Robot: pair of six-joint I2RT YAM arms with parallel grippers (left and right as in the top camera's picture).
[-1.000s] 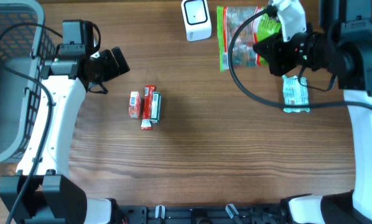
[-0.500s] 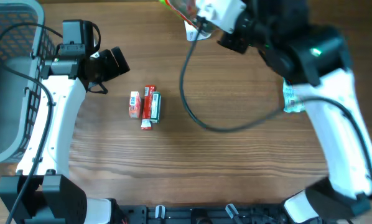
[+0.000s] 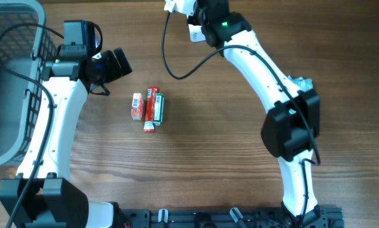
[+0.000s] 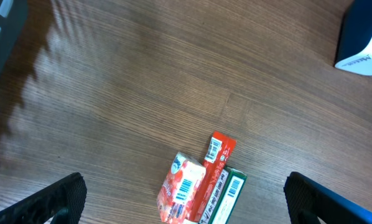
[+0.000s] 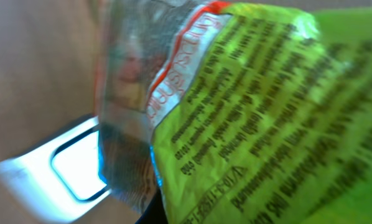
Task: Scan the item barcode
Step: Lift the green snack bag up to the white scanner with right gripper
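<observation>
- Overhead: wood table (image 3: 240,177), 1 grey basket (image 3: 6,82) far left. The left gripper (image 3: 118,63) has its jaws spread wide w/ nothing between them, near 3 small packs (image 3: 147,107) lying side by side, touching. The right gripper (image 3: 180,6) is at the top edge, by 1 white scanner (image 3: 194,33), mostly hidden. 1 pale packet (image 3: 301,82) peeks from behind the right arm (image 3: 259,63).
- Left wrist: all 3 packs show a barcode: 1 red-white, 1 slim red, 1 green. Lettering too small to read. Scanner corner top right, its print unreadable.
- Right wrist: jaws clamped on 1 green-and-clear snack bag (image 5: 248,112), which fills the view just above the scanner window. Black print on green, red on clear; too blurred to read.
</observation>
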